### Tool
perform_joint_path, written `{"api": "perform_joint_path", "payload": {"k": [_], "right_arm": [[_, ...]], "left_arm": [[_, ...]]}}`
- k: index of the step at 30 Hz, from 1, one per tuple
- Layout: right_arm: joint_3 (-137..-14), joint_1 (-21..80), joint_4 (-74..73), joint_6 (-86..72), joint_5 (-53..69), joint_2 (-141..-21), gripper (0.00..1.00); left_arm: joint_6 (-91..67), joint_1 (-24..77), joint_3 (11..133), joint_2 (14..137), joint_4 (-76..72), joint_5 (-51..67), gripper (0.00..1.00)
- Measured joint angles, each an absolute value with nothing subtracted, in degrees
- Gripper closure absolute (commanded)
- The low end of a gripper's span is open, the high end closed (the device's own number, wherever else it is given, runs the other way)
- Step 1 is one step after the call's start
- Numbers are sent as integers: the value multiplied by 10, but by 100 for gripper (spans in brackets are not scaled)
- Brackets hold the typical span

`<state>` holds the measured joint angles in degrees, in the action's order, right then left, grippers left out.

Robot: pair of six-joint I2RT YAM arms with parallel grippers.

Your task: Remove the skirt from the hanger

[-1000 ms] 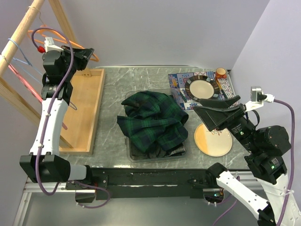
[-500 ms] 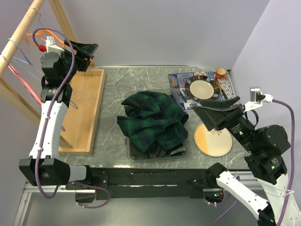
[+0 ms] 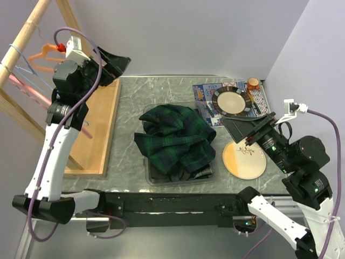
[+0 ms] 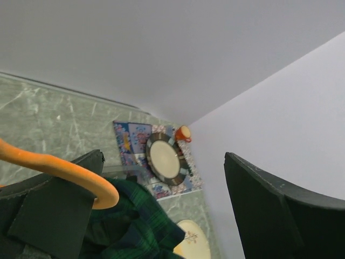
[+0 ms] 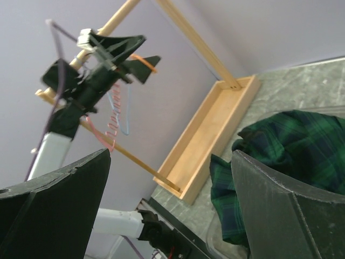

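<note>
The plaid skirt [image 3: 175, 141] lies heaped in the clear bin [image 3: 152, 178], off the orange hanger [image 3: 44, 54]. Left gripper [image 3: 110, 62], spread and empty, hovers beside the hanger; the skirt sits toward 5 o'clock. Right gripper [image 3: 245, 129], spread too, is nearer, skirt at 9 o'clock.

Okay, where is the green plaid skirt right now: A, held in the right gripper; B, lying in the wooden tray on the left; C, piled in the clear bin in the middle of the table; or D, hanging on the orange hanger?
C: the skirt lies bunched in the clear bin at mid-table, while the orange hanger on the rack is bare and both grippers are open and empty.
</note>
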<state>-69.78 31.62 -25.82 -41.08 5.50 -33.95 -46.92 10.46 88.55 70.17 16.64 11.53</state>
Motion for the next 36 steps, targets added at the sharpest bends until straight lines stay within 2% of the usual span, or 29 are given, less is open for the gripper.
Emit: {"api": "perform_joint_path", "payload": {"k": [22,36], "right_arm": [[-712,316,-288,-408,23,-335,0],[-716,316,-310,-408,54,-366,0]], "left_arm": [[-327,129,930,700,324,-157,3],[-276,130,946,634,354,-147,3]]}}
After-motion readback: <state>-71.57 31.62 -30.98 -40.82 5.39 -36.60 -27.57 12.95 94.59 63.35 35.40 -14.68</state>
